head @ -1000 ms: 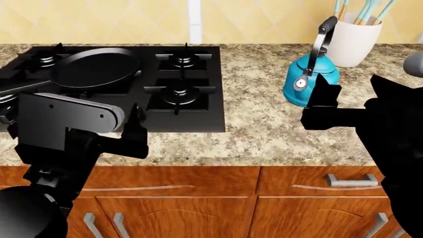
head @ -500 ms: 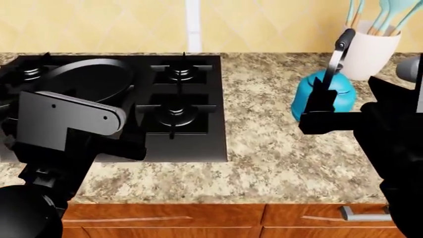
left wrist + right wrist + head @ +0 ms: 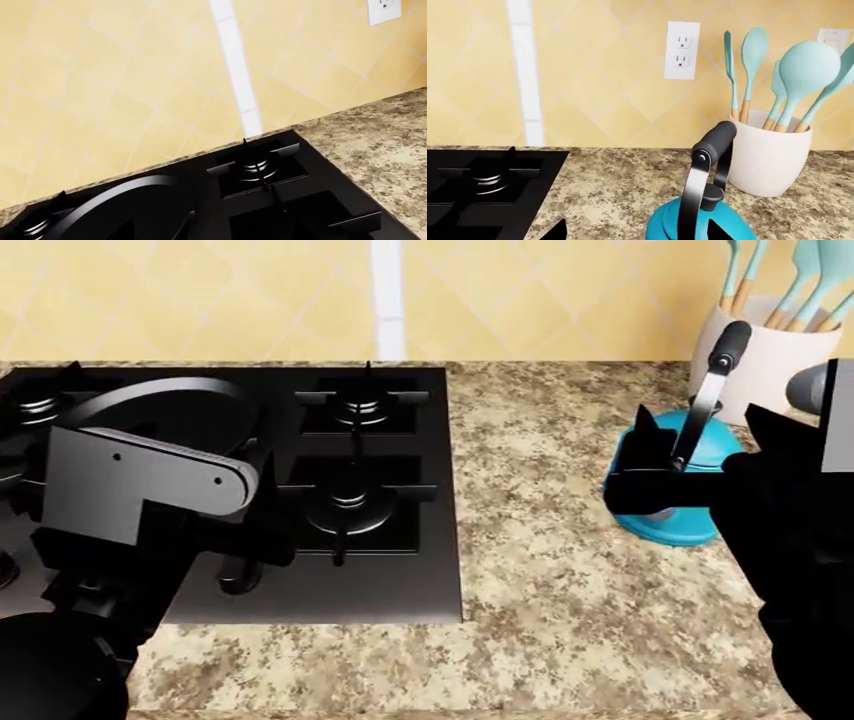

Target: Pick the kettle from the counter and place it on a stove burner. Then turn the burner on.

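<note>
The teal-blue kettle (image 3: pixel 667 515) stands on the granite counter (image 3: pixel 534 540) right of the stove, its arched handle (image 3: pixel 710 390) upright. My right gripper (image 3: pixel 699 425) is open and empty just in front of it, and partly hides it. In the right wrist view the kettle (image 3: pixel 674 222) lies just beyond the open gripper (image 3: pixel 635 231), towards one fingertip. Two small burners sit in the stove's right column, rear (image 3: pixel 363 398) and front (image 3: pixel 350 502). My left gripper (image 3: pixel 260 510) hovers over the stove's front. One finger (image 3: pixel 274 475) shows, set wide of the wrist.
A black pan (image 3: pixel 160 405) covers the stove's left side. A white utensil jar (image 3: pixel 767 345) with teal spoons stands right behind the kettle, against the yellow tiled wall. The rear burner also shows in the left wrist view (image 3: pixel 257 167).
The view has moved forward and down: the cabinets have dropped out of sight. The right gripper has closed in on the kettle. The left gripper now hangs over the stove's front.
</note>
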You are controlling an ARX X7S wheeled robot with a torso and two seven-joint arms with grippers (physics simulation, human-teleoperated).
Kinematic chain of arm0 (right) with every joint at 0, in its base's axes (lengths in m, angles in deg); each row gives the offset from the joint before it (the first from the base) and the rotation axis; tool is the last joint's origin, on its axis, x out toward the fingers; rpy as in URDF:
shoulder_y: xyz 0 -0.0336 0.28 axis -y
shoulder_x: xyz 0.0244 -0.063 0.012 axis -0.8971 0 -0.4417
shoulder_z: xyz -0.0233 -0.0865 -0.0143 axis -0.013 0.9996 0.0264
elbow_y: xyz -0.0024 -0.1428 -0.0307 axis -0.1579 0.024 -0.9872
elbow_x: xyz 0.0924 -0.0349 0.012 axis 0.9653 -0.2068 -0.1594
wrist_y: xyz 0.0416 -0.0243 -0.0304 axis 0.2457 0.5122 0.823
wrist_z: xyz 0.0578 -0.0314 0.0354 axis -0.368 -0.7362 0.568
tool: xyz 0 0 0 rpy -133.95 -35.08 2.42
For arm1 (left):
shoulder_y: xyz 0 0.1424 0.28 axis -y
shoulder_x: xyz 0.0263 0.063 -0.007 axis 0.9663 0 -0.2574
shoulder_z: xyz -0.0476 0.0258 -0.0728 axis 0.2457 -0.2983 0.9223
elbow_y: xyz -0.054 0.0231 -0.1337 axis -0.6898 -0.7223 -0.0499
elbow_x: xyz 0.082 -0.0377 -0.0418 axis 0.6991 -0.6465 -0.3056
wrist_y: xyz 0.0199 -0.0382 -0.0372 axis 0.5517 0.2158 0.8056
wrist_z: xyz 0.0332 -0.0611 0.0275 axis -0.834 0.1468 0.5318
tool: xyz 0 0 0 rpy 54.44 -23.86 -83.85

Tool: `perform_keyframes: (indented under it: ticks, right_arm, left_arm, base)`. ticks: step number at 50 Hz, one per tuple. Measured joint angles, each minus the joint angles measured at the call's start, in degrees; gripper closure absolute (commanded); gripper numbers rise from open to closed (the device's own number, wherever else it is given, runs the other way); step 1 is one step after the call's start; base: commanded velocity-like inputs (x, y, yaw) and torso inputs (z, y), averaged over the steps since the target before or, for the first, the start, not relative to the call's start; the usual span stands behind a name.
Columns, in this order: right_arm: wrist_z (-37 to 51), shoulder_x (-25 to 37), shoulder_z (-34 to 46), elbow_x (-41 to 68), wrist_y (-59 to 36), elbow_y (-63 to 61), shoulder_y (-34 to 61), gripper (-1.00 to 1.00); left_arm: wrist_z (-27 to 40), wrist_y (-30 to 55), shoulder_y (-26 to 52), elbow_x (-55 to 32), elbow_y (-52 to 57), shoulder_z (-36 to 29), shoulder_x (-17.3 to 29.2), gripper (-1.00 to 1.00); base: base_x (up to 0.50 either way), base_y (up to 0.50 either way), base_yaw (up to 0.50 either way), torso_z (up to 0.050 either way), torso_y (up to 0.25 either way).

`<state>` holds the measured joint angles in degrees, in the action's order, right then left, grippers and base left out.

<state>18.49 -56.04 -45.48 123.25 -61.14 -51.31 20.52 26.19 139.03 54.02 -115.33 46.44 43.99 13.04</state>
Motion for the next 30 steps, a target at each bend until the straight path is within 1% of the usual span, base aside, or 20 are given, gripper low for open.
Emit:
perform_keyframes:
  ticks: [7, 17, 30]
  right_arm:
    - [-0.63, 0.35, 0.16, -2.23, 0.70, -0.10, -0.54, -1.00]
    - [-2.50, -0.84, 2.20, -12.81, 4.47, 2.17, -0.79, -1.00]
    - [-8.54, -1.39, 13.07, -26.55, 8.41, 7.38, 2.51, -1.00]
  left_arm:
    - [-0.56, -2.12, -0.58, 1.41, -0.73, -1.58, 0.73, -1.00]
    - [-1.64, -5.67, -1.81, 3.78, -2.01, -3.88, 1.43, -1.00]
    - [-2.61, -9.79, -4.08, 5.85, -3.39, -5.72, 2.44, -1.00]
  base:
    - [0.00, 0.00, 0.00, 0.000, 0.000]
    - [0.00, 0.00, 0.00, 0.000, 0.000]
    - [0.00, 0.00, 0.00, 0.000, 0.000]
